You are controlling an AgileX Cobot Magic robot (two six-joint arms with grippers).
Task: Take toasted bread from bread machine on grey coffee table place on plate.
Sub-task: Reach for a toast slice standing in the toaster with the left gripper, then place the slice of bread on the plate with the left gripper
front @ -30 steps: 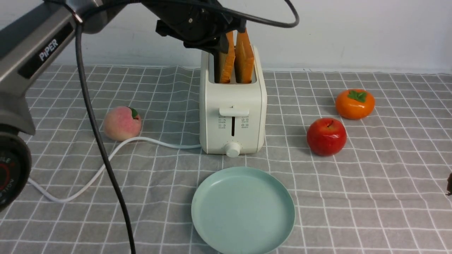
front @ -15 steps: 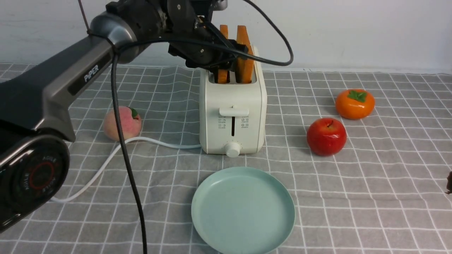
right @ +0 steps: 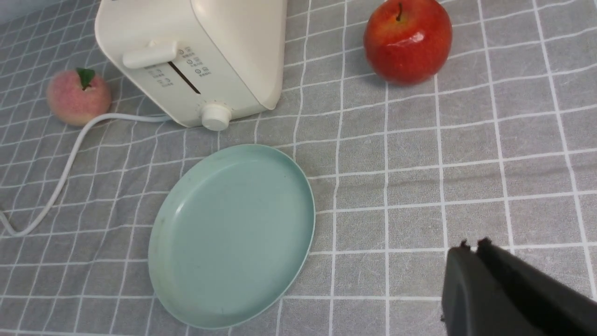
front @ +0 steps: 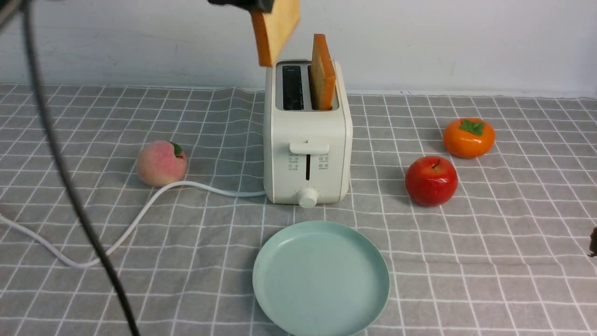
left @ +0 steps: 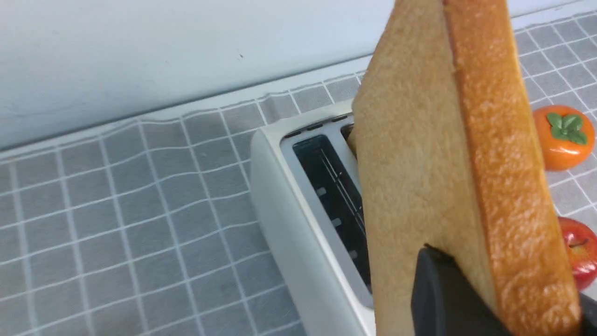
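Note:
The cream-white bread machine (front: 308,154) stands mid-table on the grey coffee table (front: 489,261). My left gripper (front: 261,5), at the top edge of the front view, is shut on one slice of toasted bread (front: 275,28) and holds it tilted in the air above the left slot. In the left wrist view my gripper (left: 503,280) clamps that slice (left: 429,177) over the empty slot (left: 336,200). The second slice (front: 322,74) stands in the right slot. The mint-green plate (front: 321,277) lies in front of the toaster. My right gripper (right: 473,245) is shut and empty, high over the cloth to the right of the plate (right: 233,233).
A peach (front: 161,163) lies left of the toaster, with the white cord (front: 140,210) running past it. A red apple (front: 431,180) and an orange persimmon (front: 468,137) lie to the right. My left arm's black cable (front: 70,186) hangs at the left.
My left gripper has pulled the left slice up out of its slot and risen with it. The left arm has left most of the front view. The right slice stayed.

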